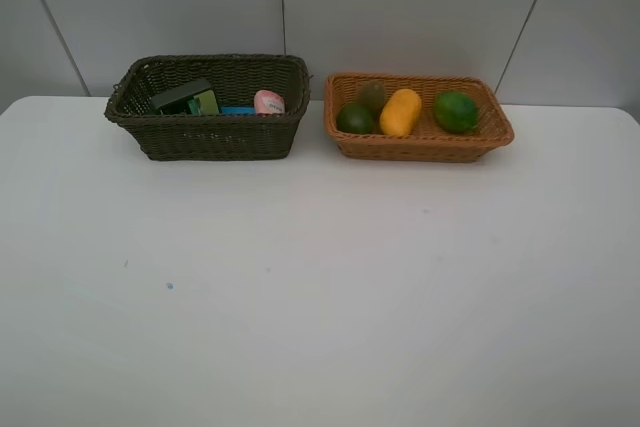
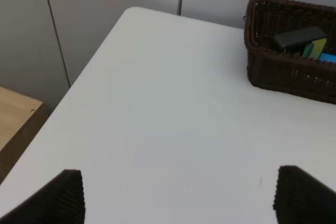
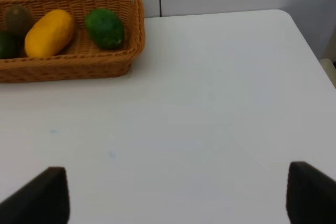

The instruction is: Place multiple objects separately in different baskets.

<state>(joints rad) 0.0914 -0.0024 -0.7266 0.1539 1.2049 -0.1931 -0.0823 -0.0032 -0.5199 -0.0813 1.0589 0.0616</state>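
A: White tabletop nearest us, bare. Both grippers sit high over the near edge. Left gripper has its fingers spread wide with nothing between them; right gripper the same, spread and empty.

B: Agreed. Further back, we have the dark olive-brown wicker basket on the left, the light orange-tan wicker basket just beside it on the right, apart by a small gap.

A: Dark one holds a dark, box-shaped block, the blue eraser and the pink spray bottle. We can't make out a marker.

B: Tan one has the yellow mango in the middle, a green fruit on one side of it, another green fruit on the other, and the brown kiwi behind.

A: Looks sorted to us, nothing left on the table.

B: Handling, if anything needs a regrip: we judge the fruits light, rounded, likely to roll, so pinch across the narrow middle. Bottle looks like smooth, stiff plastic; take the body, not the spray head. Eraser small and grippy, take it by the long sides.
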